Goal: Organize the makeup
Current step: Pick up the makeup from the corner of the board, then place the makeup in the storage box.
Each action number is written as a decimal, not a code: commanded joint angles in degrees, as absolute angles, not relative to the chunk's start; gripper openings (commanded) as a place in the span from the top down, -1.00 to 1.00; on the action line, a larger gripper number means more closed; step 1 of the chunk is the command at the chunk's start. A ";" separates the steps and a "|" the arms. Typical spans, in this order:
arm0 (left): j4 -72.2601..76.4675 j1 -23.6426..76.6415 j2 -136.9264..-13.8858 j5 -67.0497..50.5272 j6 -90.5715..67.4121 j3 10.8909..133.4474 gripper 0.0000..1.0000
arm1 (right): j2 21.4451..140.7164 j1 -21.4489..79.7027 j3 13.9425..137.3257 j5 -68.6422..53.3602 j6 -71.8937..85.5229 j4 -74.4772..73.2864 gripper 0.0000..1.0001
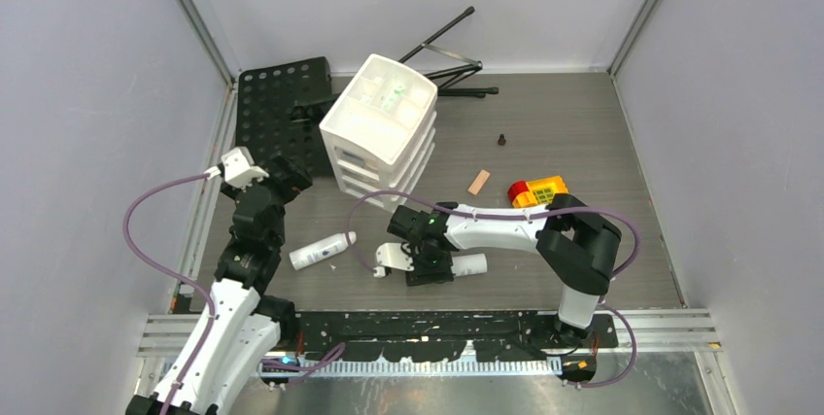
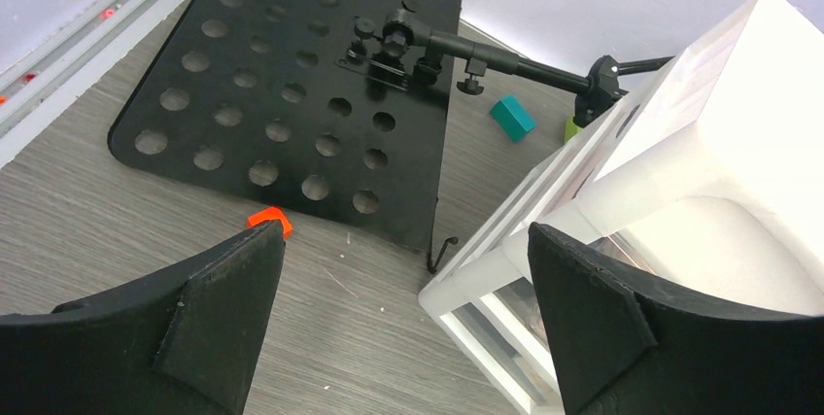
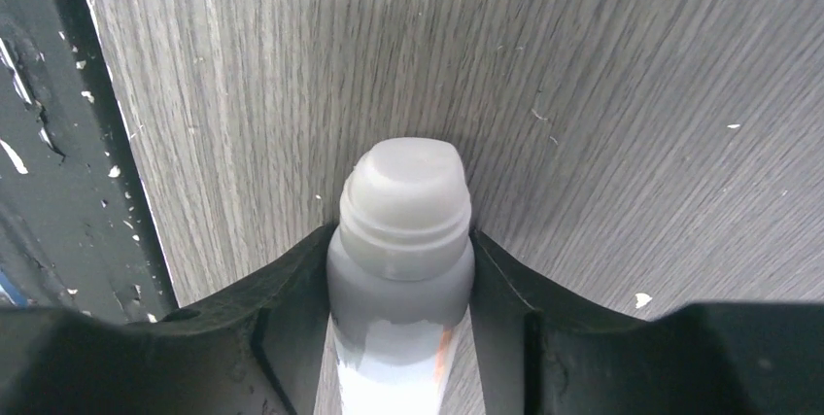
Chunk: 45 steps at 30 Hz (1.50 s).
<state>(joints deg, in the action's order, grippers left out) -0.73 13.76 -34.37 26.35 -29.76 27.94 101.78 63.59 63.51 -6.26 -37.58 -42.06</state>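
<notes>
My right gripper (image 1: pixel 439 267) is shut on a white bottle (image 1: pixel 468 262) low over the table near the front. In the right wrist view the fingers (image 3: pixel 291 308) clamp the bottle (image 3: pixel 400 201) just below its cap, which points away. A second white bottle (image 1: pixel 323 251) lies on the table between the arms. My left gripper (image 1: pixel 290 180) is open and empty, hovering left of the white drawer unit (image 1: pixel 379 119). In the left wrist view the gripper (image 2: pixel 403 240) frames the unit's lower corner (image 2: pixel 700 143). Other makeup is not visible.
A black perforated plate (image 1: pixel 277 104) with a black stand (image 1: pixel 447 46) lies at the back left. A tan wooden block (image 1: pixel 478 182), a red-and-yellow block (image 1: pixel 537 190) and a small black piece (image 1: pixel 502 139) lie at the right. A teal block (image 2: pixel 511 117) and an orange bit (image 2: pixel 267 218) lie near the plate.
</notes>
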 commanded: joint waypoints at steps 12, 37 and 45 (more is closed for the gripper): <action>0.64 13.89 -34.58 27.29 -29.42 28.55 -0.96 | 95.26 63.81 64.90 -3.89 -37.96 -41.24 0.86; 1.21 13.90 -36.02 25.74 -30.67 28.08 -0.93 | 78.76 57.01 74.58 10.06 -7.50 22.05 0.99; 1.45 13.89 -36.65 25.70 -30.83 27.99 -0.93 | 89.37 49.84 84.36 13.83 2.84 31.90 1.00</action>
